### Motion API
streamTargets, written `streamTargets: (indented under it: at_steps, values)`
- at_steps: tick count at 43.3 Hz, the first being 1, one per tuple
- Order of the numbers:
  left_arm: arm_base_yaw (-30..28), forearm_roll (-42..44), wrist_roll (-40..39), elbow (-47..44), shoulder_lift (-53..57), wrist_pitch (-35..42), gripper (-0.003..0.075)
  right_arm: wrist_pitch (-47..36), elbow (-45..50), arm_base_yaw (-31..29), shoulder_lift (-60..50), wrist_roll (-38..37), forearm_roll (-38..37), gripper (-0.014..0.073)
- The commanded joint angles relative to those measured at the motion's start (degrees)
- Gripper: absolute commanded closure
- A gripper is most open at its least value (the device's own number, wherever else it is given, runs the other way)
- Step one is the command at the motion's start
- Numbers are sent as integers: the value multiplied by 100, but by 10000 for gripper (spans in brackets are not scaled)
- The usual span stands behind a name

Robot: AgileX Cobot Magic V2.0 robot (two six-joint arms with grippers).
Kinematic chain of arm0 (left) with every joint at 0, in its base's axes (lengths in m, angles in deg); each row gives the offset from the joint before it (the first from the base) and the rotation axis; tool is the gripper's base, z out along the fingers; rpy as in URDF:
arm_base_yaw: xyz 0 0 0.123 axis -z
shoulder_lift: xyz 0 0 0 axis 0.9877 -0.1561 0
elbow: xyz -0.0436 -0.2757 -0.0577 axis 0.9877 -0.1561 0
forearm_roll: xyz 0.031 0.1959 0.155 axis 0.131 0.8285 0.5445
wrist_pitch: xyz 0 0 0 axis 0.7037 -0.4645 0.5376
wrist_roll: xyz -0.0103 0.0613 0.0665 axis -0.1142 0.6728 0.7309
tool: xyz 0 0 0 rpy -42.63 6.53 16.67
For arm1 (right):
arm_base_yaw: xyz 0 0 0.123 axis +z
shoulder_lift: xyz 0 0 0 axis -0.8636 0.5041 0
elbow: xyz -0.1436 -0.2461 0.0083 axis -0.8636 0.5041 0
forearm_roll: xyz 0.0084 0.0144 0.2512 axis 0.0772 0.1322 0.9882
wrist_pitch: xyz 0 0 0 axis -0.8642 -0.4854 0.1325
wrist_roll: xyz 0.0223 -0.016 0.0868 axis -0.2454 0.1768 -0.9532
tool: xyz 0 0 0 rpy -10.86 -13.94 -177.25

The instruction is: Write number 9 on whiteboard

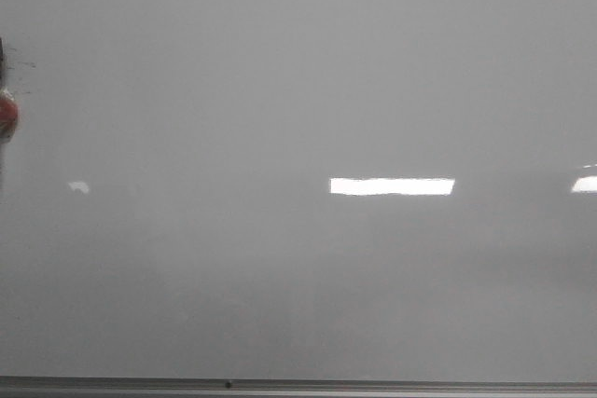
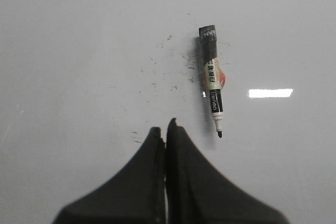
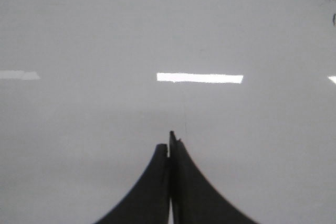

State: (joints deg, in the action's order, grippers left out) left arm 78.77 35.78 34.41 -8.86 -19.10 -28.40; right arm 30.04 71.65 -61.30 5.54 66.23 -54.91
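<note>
On the whiteboard (image 2: 79,40), a marker (image 2: 212,80) lies uncapped among black smudges.
Left claw (image 2: 166,129) and right claw (image 3: 170,142) are both pressed closed, gripping nothing.

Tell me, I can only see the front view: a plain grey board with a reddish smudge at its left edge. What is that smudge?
Observer: It is a marker. The left wrist view shows all of it, resting on the whiteboard with its writing tip uncovered.
Operator: Is anything holding it?
Observer: No. The left gripper is closed on nothing and sits apart from the marker.
Operator: And the other arm?
Observer: The right gripper is closed and empty too, and the right wrist view shows no marker near it.
</note>
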Motion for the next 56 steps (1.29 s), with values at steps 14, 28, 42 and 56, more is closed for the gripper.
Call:
streamTargets:
  at_steps: [14,28,42,56]
  values:
    - [2,-20,-54,-16,102,431,739,-439,-20,-28,-108,17,-55,662]
    - [2,-20,-54,-16,102,431,739,-450,-20,-28,-110,17,-55,662]
    - [2,-20,-54,-16,102,444,739,-450,-20,-28,-110,17,-55,662]
    - [2,-20,-54,-16,102,524,739,-652,-27,-28,-110,17,-55,662]
